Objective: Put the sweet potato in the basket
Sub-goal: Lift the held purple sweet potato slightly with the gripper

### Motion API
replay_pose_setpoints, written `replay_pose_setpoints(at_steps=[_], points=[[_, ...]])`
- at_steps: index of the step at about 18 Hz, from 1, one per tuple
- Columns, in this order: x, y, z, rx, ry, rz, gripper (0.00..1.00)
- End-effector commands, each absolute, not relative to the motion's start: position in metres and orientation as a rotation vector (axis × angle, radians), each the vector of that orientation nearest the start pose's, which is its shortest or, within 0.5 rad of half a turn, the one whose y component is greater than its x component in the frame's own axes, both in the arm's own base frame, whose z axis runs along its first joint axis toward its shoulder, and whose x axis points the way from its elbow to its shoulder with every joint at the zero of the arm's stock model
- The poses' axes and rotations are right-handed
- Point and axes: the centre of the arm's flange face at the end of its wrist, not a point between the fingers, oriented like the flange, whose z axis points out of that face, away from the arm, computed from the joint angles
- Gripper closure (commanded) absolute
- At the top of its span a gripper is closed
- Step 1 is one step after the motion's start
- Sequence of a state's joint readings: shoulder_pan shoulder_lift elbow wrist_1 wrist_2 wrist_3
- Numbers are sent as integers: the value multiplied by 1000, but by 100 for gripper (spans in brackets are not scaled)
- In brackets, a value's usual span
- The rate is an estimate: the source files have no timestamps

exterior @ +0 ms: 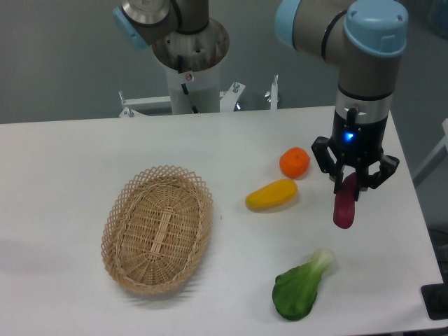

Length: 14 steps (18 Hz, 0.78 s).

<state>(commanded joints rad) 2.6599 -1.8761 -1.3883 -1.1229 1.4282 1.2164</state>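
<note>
White and plain, the table (84, 154) filled most of the view, with a grey wall behind it and the arm's pale mounting column (190, 73) standing at the far edge. One arm (350, 35) reached in from the upper right, its upper joints cut off by the top of the frame.

Five things could be counted in all: one basket (157, 229), one sweet potato (344, 204), one round orange (295, 162), one yellow-orange oblong fruit (271, 195) and one leafy green vegetable (301, 285) with a pale stalk end. The basket sat left of centre on the table, oval and woven, with nothing inside it. The orange and the yellow fruit lay close together right of centre, the green vegetable nearer the front edge.

The gripper (353, 183) hung over the right side of the table, its fingers closed narrowly on the top end of the sweet potato, which dangled nearly upright below them, well apart from the basket. Its lower tip hung well clear of the table. The potato's upper end was hidden between the dark fingers. A dark object (435, 301) at the lower right corner was cut off by the frame.
</note>
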Motion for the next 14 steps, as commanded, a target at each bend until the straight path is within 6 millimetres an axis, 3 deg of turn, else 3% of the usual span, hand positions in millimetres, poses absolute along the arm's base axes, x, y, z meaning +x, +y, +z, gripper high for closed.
replay_pose_setpoints(at_steps=[8, 14], points=[[-496, 431, 453, -2858, 206, 326, 86], [-466, 449, 445, -2859, 118, 274, 86]])
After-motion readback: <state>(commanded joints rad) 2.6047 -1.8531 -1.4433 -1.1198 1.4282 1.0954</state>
